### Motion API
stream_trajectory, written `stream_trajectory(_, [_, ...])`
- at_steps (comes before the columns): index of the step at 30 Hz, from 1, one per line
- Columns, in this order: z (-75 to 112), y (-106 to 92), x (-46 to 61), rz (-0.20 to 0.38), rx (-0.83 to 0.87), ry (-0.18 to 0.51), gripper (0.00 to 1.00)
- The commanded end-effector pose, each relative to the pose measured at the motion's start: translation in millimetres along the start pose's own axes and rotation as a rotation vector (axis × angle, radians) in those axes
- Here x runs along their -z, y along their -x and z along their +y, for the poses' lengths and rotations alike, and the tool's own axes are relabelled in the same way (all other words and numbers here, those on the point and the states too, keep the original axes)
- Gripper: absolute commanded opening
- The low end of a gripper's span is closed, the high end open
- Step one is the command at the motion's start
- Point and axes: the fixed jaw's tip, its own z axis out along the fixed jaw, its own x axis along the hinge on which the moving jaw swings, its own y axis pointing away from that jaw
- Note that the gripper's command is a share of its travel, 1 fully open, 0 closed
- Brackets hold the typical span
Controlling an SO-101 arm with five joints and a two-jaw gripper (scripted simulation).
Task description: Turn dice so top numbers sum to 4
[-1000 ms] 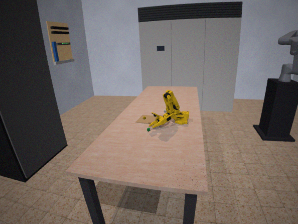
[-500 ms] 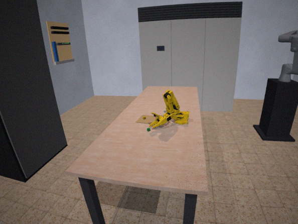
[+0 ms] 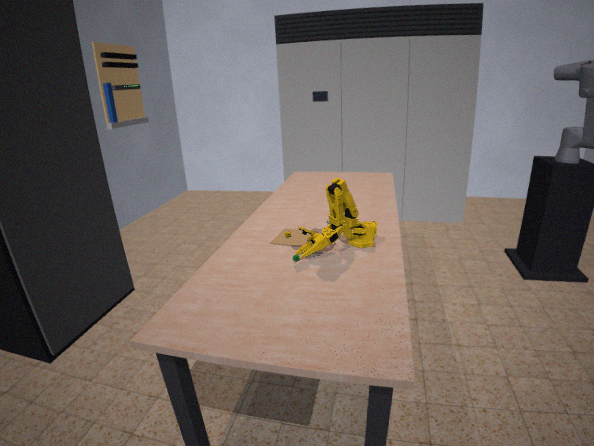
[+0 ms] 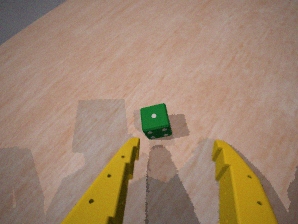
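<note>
The small green cube die (image 4: 155,120) is sitting flat on the pale wooden surface (image 4: 210,60), just ahead of the yellow jaws and a little toward the left one. It is showing one white dot on top. The yellow jaws are standing partly apart with bare wood between them, so they are gripping nothing, and the die is not touching them. In the room view the little yellow robot arm (image 3: 341,205) is reaching low over the surface, with the green die right at the tip of the jaws. The flat tan square mat (image 3: 284,238) is lying well behind the jaws, off to one side. A small yellow cube die (image 3: 288,233) is resting on it, but it is too tiny to read its dots. I cannot make out the third die. So I think the job is still far from done. The green die is lying off the mat and needs carrying back. The tops must then add up to four.
</note>
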Motion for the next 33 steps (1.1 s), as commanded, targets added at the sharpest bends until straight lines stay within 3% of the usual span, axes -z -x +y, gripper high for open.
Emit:
stream_trajectory(1, [1.1,-8.3,-21.5,0.11,0.019,-0.015,0.26])
stream_trajectory(7, [1.1,-12.6,-38.5,0.204,0.044,-0.033,0.26])
stream_trajectory(9, [1.1,-12.6,-38.5,0.204,0.044,-0.033,0.26])
stream_trajectory(14, [1.9,-14.0,-51.1,0.289,0.067,-0.048,0.26])
stream_trajectory(23, [4.8,-10.6,-65.9,0.311,0.087,-0.048,0.26])
stream_trajectory(33, [8.9,-1.5,-67.6,0.349,0.108,-0.048,0.26])
